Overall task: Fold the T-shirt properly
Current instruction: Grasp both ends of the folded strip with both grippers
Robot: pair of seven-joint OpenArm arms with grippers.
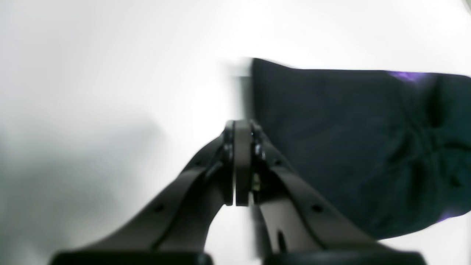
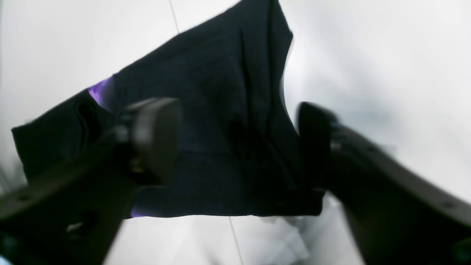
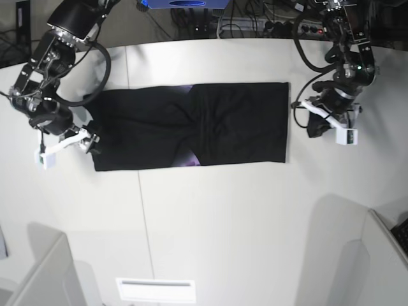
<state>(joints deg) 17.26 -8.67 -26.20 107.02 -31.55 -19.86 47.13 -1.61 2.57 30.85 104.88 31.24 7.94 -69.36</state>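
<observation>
Base view — right gripper (image 3: 91, 141) spread wide at the long black cloth T-shirt's (image 3: 191, 124) end, left gripper (image 3: 317, 125) pinched together beside the other end — shirt folded flat on the white table (image 3: 210, 217), purple peeking.

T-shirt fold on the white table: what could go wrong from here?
1. The black cloth T-shirt lies as a long band with a bunched twist at its middle; folding over it may lock in creases.
2. The right gripper is open over one end; closing may pinch one layer only.
3. The left gripper is shut beside the other end, off the cloth, above the white table.
</observation>
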